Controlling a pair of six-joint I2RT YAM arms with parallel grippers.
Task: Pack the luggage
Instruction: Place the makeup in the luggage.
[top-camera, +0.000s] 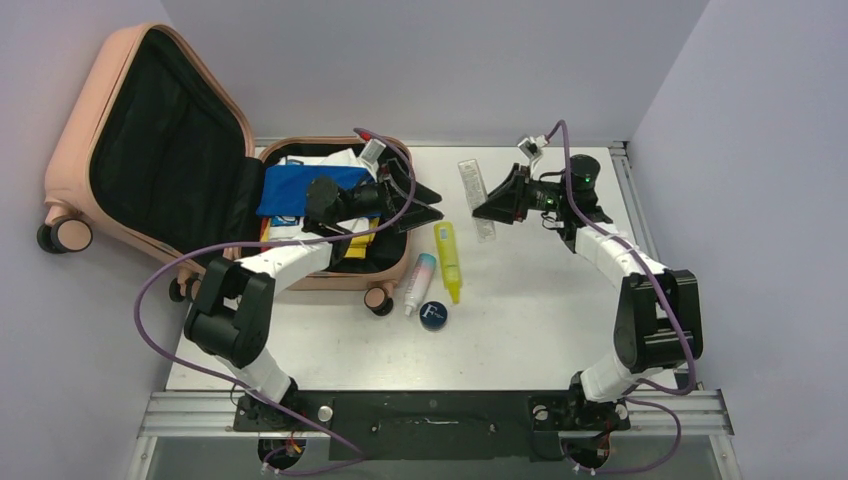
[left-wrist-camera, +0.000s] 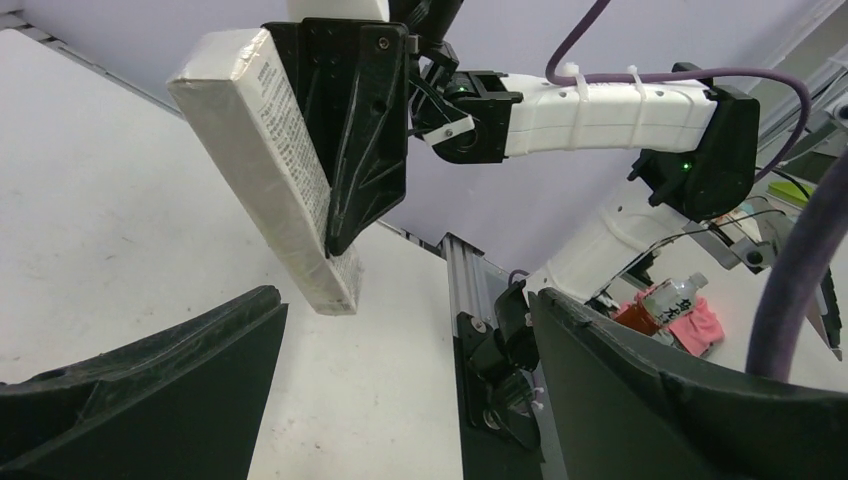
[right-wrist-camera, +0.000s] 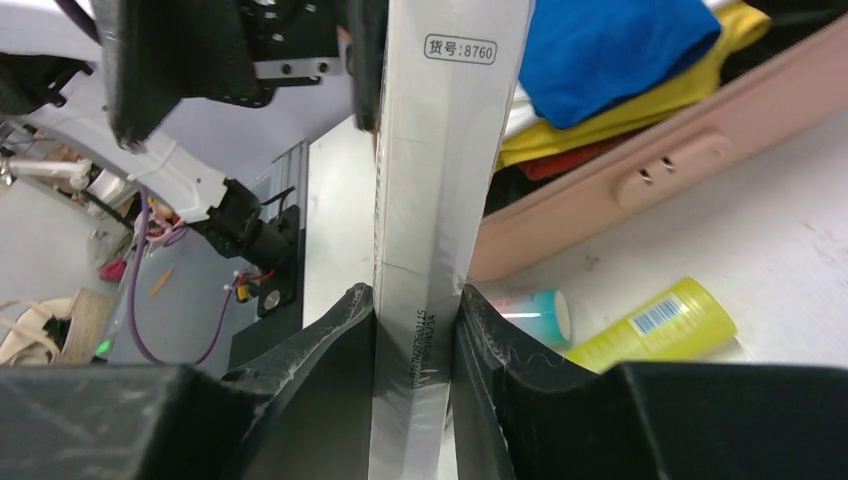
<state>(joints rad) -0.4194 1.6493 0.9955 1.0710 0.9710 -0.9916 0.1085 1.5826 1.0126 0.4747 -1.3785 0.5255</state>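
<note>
1. Tabletop (top-camera: 540, 330): white, and it carries the luggage, bottle, tube and tin.

2. Luggage (top-camera: 78, 130): salmon-pink hard-shell case, open at the far left corner. I see the black-lined lid propped upright, leaning out past the left edge. The lower half lies flat on the tabletop. Caster wheels show at the lid's outer end and at the lower half's near corners.

3. Left gripper (top-camera: 420, 203): over the right rim of the lower half. Its fingers (left-wrist-camera: 150, 390) are spread wide and I see nothing between them.

4. Right gripper (top-camera: 485, 205): toward the far right corner, pointing left at the luggage. Its fingers (right-wrist-camera: 320, 360) are drawn in and clamped on item 6.

5. Blue cloth (top-camera: 300, 185): folded, on top in the lower half, with a yellow garment (right-wrist-camera: 700, 60) and white items around it.

6. Long flat pack (right-wrist-camera: 450, 150): wrapped in clear film, printed label at one end, pinched partway along its length and held tilted. Its lower end is clear of the tabletop.

7. Yellow bottle (top-camera: 448, 260): lying mid-tabletop, near the luggage's right side.

8. Pastel tube (top-camera: 420, 283): lying just left of the bottle, beside a caster wheel.

9. Dark round tin (top-camera: 433, 316): by the tube's near end.
</note>
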